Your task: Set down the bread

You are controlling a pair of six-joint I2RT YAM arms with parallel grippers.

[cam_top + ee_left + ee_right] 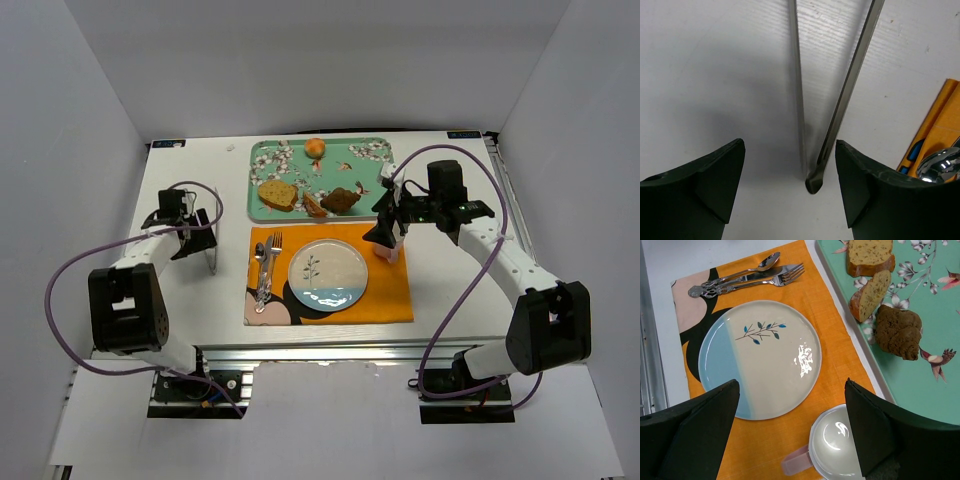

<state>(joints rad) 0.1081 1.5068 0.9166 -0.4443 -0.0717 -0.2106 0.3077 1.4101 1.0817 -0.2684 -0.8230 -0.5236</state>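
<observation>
The bread (315,147), a tan slice and a smaller slice, sits at the near edge of the teal flowered tray (365,170); the right wrist view shows it. My right gripper (385,236) is open and empty above a white cup (836,446) at the right end of the orange placemat (385,290), near the tray's front right corner. The jaws stand wide in the right wrist view (791,405). My left gripper (192,236) is open over metal tongs (846,95) on the white table, left of the placemat; its jaws straddle the tongs' joined end without touching.
A blue and cream plate (327,273) lies on the placemat with a fork and spoon (265,262) to its left. The tray also holds a small round golden-orange thing and a dark brown piece (897,332).
</observation>
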